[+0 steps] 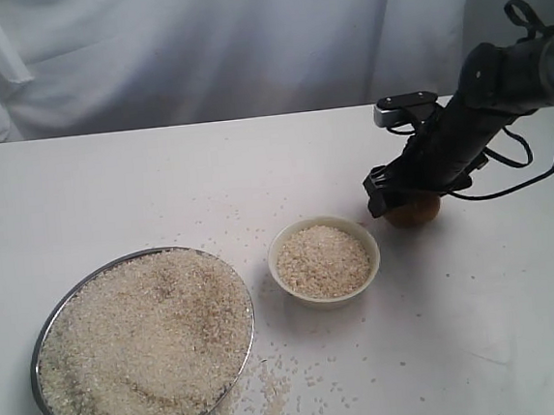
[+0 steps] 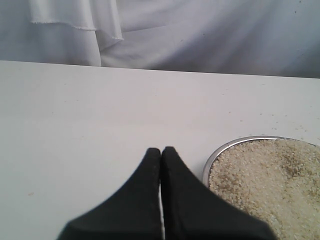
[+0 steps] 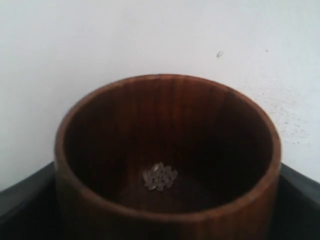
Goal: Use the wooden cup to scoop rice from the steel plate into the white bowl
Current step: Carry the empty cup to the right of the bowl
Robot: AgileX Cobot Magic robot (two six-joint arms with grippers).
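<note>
The steel plate (image 1: 42,337) at the front left is heaped with rice (image 1: 144,345). To its right, the white bowl (image 1: 326,300) holds rice (image 1: 322,260) nearly up to its rim. Right of the bowl, the wooden cup (image 1: 417,213) rests on the table with my right gripper (image 1: 400,203) shut round it. In the right wrist view the cup (image 3: 165,110) stands between black fingers (image 3: 22,202) and has a few grains (image 3: 160,176) on its dark bottom. In the left wrist view my left gripper (image 2: 161,150) is shut on nothing, beside the plate's rim (image 2: 209,165).
Loose grains (image 1: 274,392) lie scattered on the white table to the right of the plate and in front of the bowl. A white cloth (image 1: 195,50) hangs along the table's back edge. The right arm's cables (image 1: 525,161) loop above the table at the right.
</note>
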